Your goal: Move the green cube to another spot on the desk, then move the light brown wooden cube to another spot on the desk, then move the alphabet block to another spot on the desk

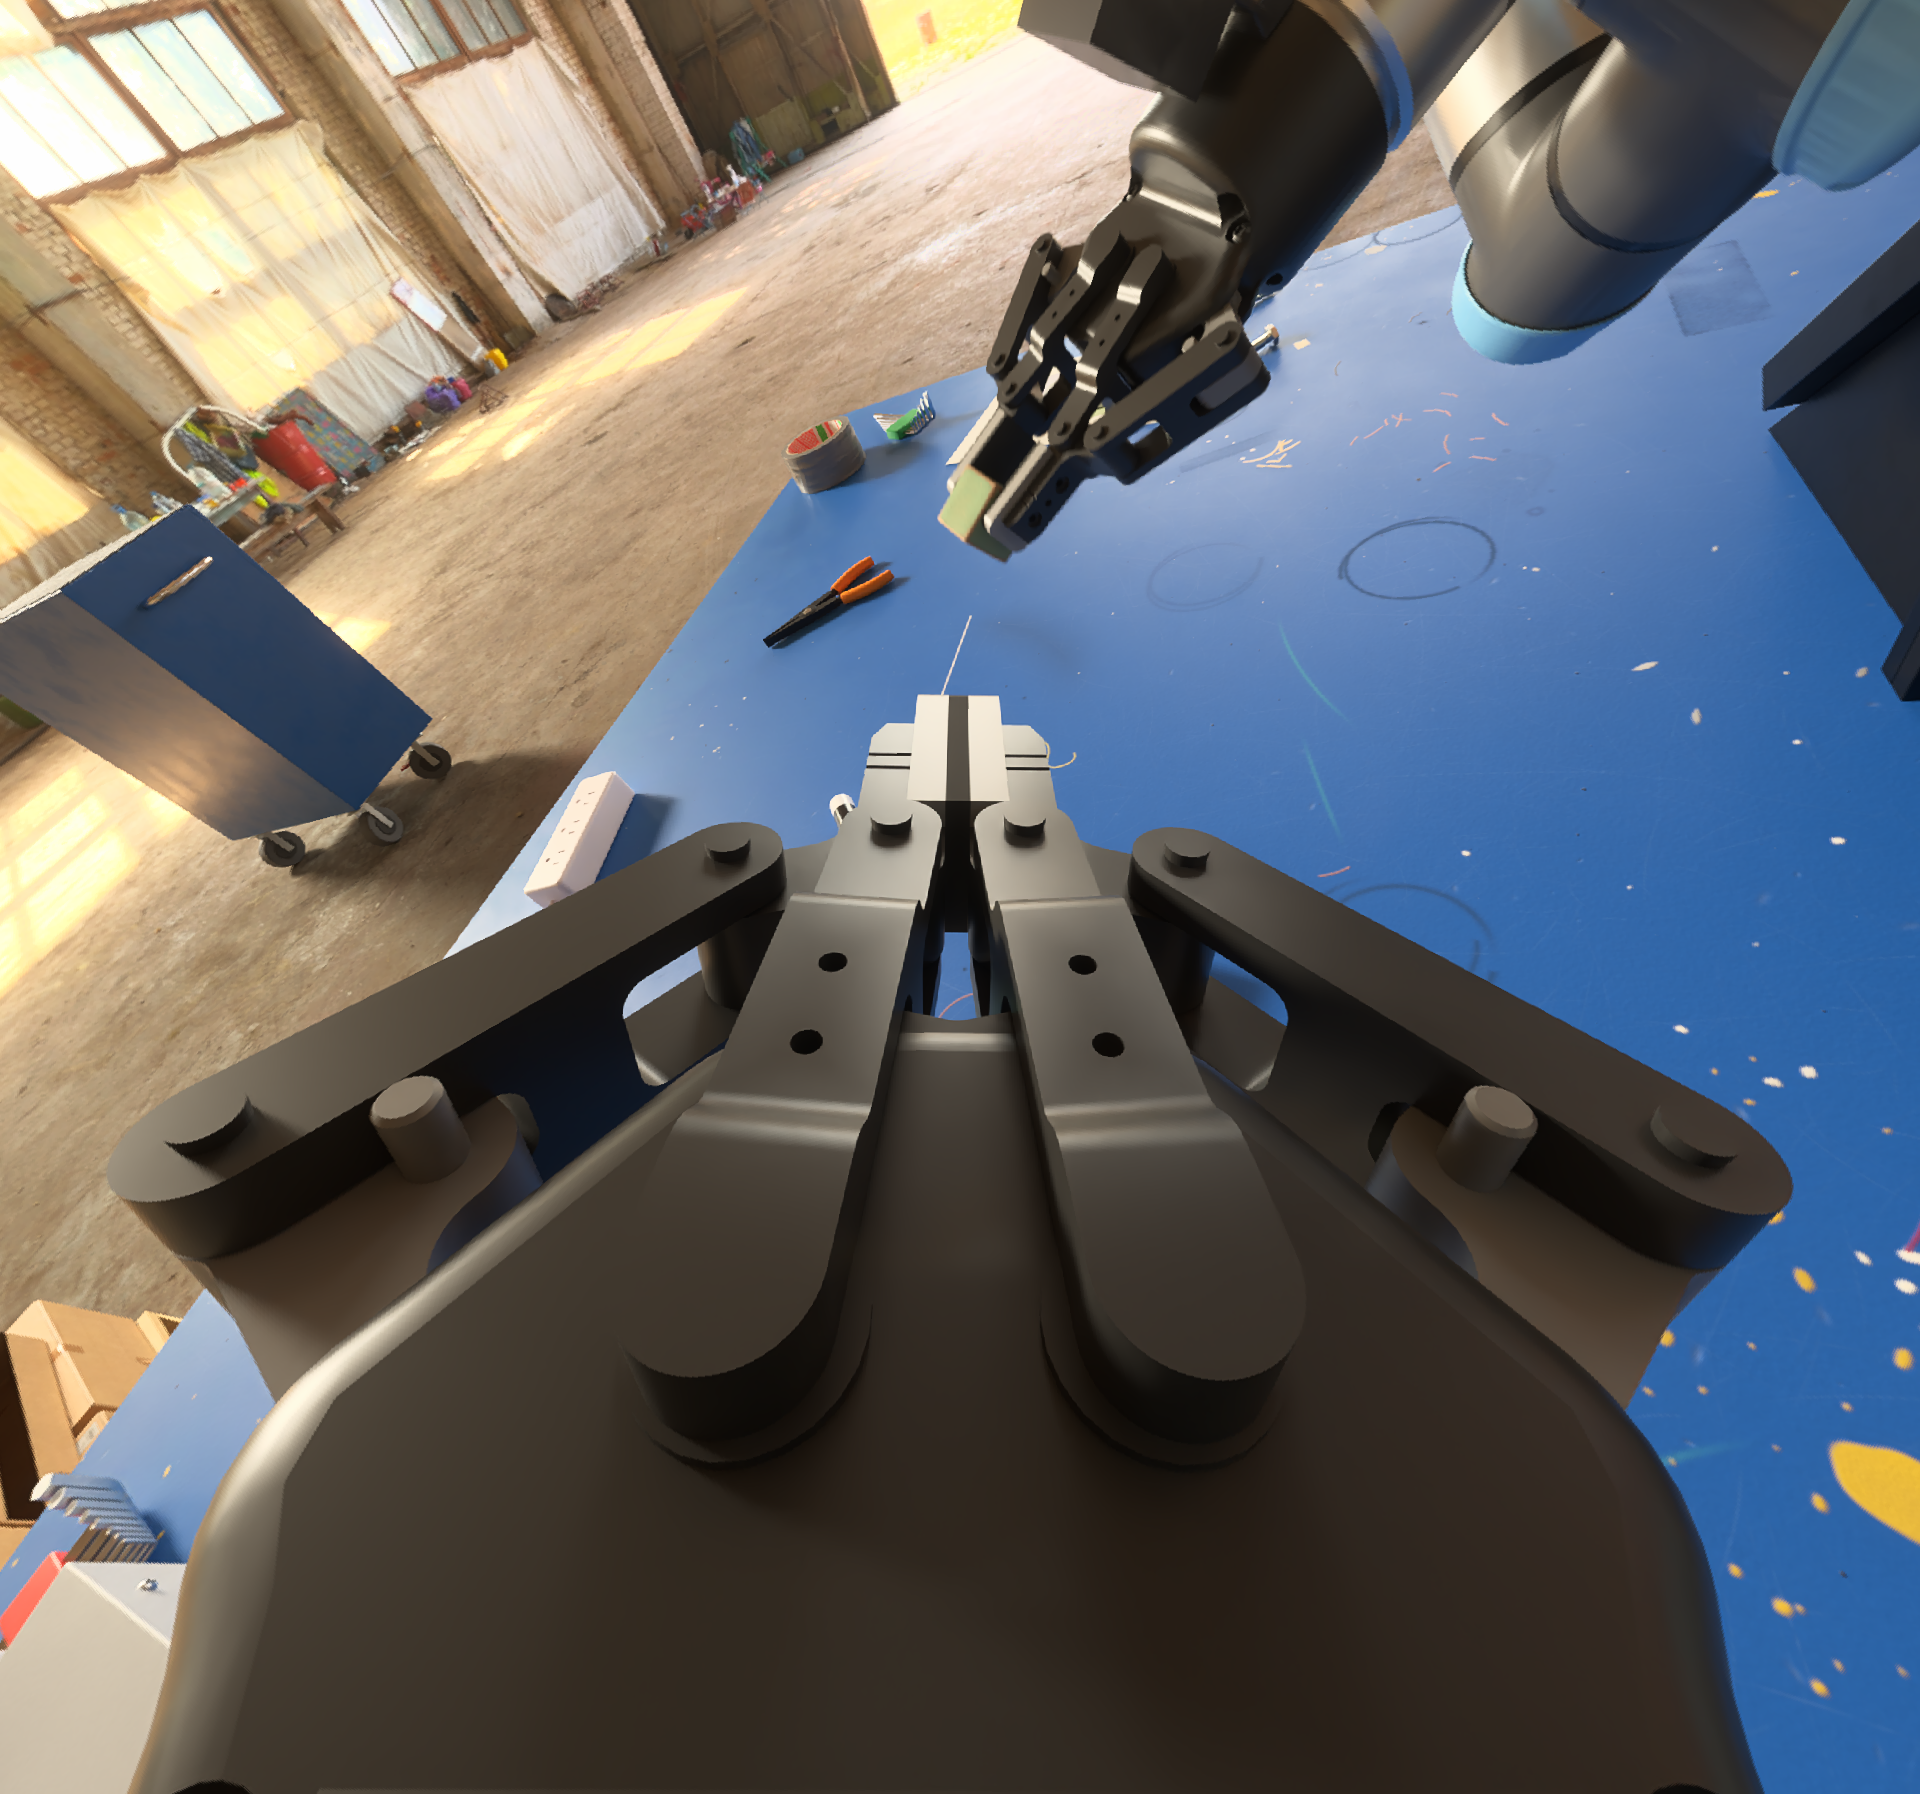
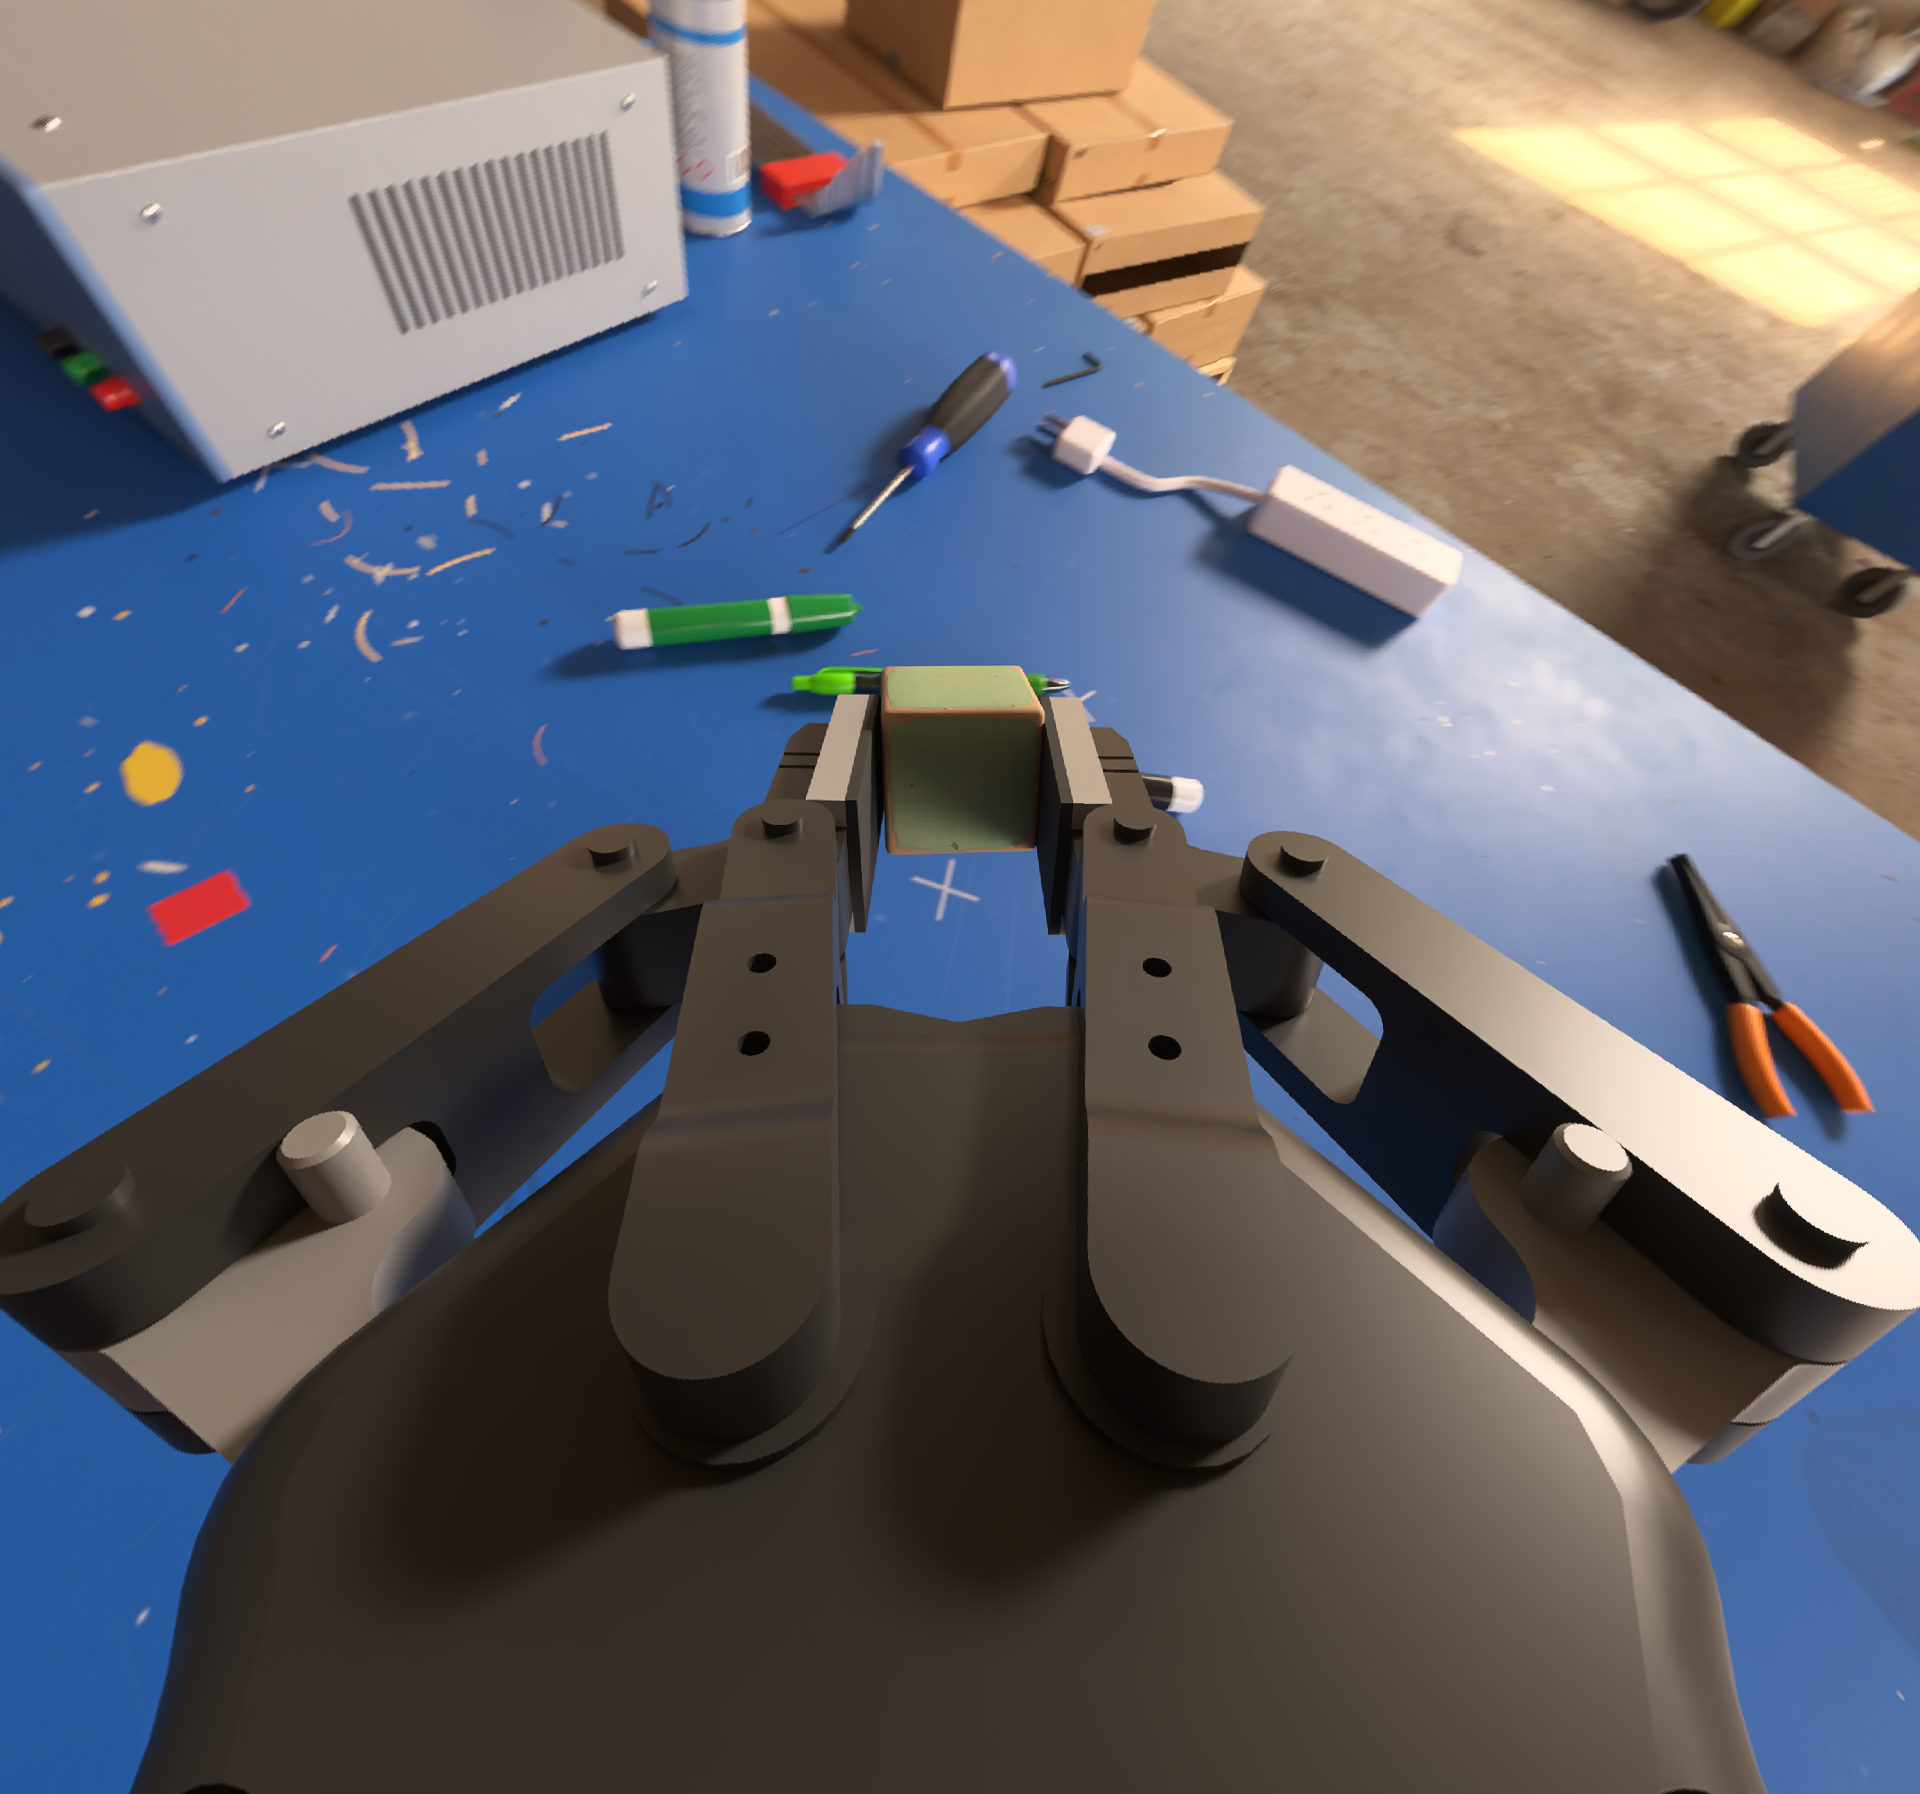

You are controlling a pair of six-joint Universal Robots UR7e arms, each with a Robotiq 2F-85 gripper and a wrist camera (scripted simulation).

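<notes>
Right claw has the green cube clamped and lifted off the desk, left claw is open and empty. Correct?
Not quite. The left claw is shut, not open: the left wrist view shows its fingers pressed together with nothing between them. The rest holds: the right claw grips the green cube between its pads, and the left wrist view shows it held above the blue desk.
</notes>
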